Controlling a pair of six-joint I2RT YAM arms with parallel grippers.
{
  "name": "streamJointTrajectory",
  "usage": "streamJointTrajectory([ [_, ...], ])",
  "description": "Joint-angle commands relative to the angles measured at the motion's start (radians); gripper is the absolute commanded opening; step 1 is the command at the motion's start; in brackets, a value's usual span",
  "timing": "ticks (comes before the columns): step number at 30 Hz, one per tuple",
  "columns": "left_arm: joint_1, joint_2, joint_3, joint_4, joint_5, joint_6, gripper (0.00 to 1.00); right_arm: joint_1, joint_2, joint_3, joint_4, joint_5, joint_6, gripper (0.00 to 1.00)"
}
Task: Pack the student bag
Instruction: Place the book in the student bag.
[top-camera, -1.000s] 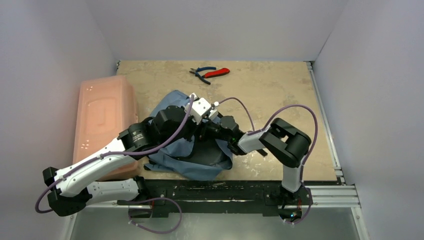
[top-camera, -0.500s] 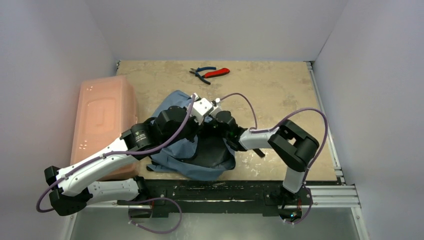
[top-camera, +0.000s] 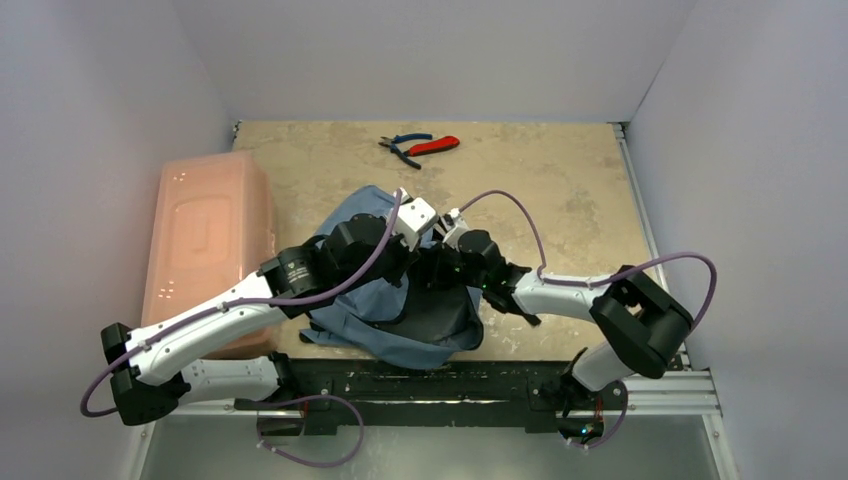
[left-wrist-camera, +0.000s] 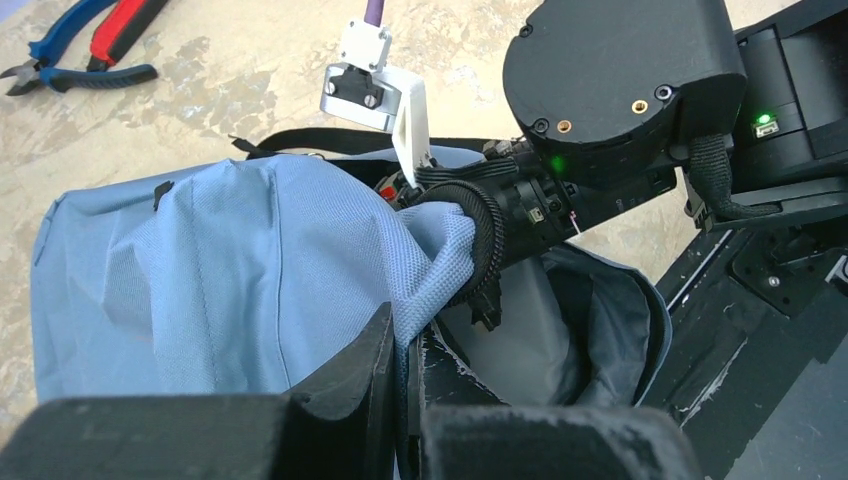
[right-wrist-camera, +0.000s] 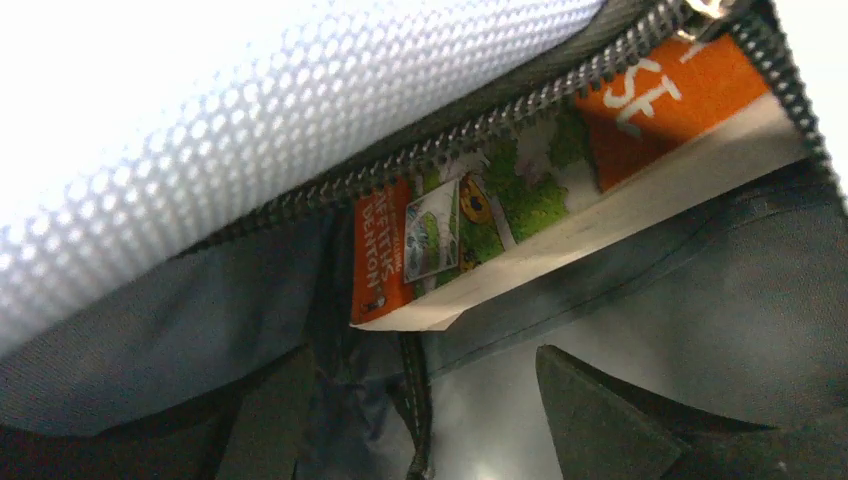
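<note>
Beige tabletop (top-camera: 560, 170), grey walls. Bag (top-camera: 400, 345) sits at the near edge, left of centre. Left fingers (left-wrist-camera: 350, 390) pinch its rim, so keep the mouth lifted. Right fingers (right-wrist-camera: 600, 410) are spread inside with the book (right-wrist-camera: 470, 220) loose. Back straight out, clear of the zip. Since a second ago, the right elbow has swung toward the right edge.

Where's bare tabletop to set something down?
Far right of the table, between the pliers and its right edge, is bare. Small strip between pink box and pliers. Centre is crowded: left arm and right arm meet at the student bag.
</note>
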Motion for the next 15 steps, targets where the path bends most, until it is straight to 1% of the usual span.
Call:
streamJointTrajectory([
  [1, 0.0, 0.008, 0.014, 0.077, 0.036, -0.026, 0.0, -0.001, 0.007, -0.045, 0.159, -0.039, 0.01, 0.82],
  [2, 0.0, 0.007, 0.017, 0.075, 0.04, -0.026, 0.0, -0.001, 0.027, -0.042, 0.181, -0.038, 0.024, 0.77],
  [3, 0.0, 0.006, 0.019, 0.073, 0.04, -0.026, 0.0, 0.0, 0.046, -0.036, 0.202, -0.031, 0.032, 0.68],
  [4, 0.0, 0.004, 0.02, 0.068, 0.04, -0.026, 0.0, 0.001, 0.066, -0.032, 0.236, -0.019, 0.039, 0.56],
  [7, 0.0, -0.005, 0.014, 0.066, 0.048, -0.031, 0.0, 0.002, 0.131, 0.009, 0.296, 0.035, 0.044, 0.27],
  [8, 0.0, -0.007, 0.011, 0.064, 0.05, -0.034, 0.0, 0.002, 0.161, 0.041, 0.304, 0.054, 0.037, 0.2],
  [10, 0.0, -0.007, 0.004, 0.066, 0.054, -0.043, 0.0, 0.003, 0.226, 0.113, 0.356, 0.072, 0.013, 0.09],
  [11, 0.0, -0.007, 0.001, 0.071, 0.054, -0.049, 0.0, 0.003, 0.254, 0.141, 0.369, 0.086, 0.004, 0.06],
  [13, 0.0, -0.005, -0.009, 0.079, 0.054, -0.067, 0.0, 0.003, 0.261, 0.166, 0.378, 0.117, -0.02, 0.03],
  [15, 0.0, -0.001, -0.027, 0.1, 0.054, -0.1, 0.0, 0.003, 0.223, 0.156, 0.318, 0.128, -0.048, 0.04],
])
